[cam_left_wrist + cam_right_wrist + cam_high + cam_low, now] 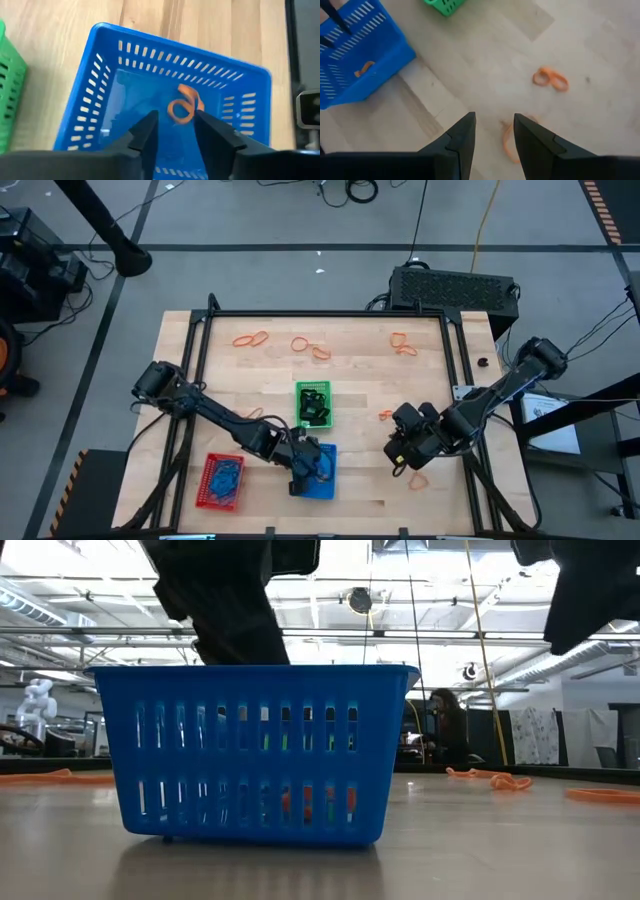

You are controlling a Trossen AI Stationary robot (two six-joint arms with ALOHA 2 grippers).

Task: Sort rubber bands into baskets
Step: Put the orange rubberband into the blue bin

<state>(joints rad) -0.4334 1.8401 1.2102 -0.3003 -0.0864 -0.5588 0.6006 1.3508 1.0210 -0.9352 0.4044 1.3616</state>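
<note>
The left end effector (174,131) hangs over the blue basket (100,75), its two dark fingers (145,132) spread apart with nothing between them. Just ahead of its fingertips, an orange rubber band (182,106) lies curled on the floor of that basket. In the high view the left end effector (305,468) sits above the blue basket (326,480), with the green basket (314,402) just beyond it toward the table's far side and the red basket (221,480) off to its left, holding blue bands.

The right end effector (494,131) hovers over the bare wooden table (360,380), its fingers parted and empty. Directly below its tips lies one orange band (509,141) flat on the wood, and a second, twisted orange band (550,78) rests a little farther ahead. From above, the right end effector (402,452) stands well to the right of the blue basket, near the table's front right area.

More orange bands (250,338) are scattered along the table's far edge, well apart from both end effectors.
</note>
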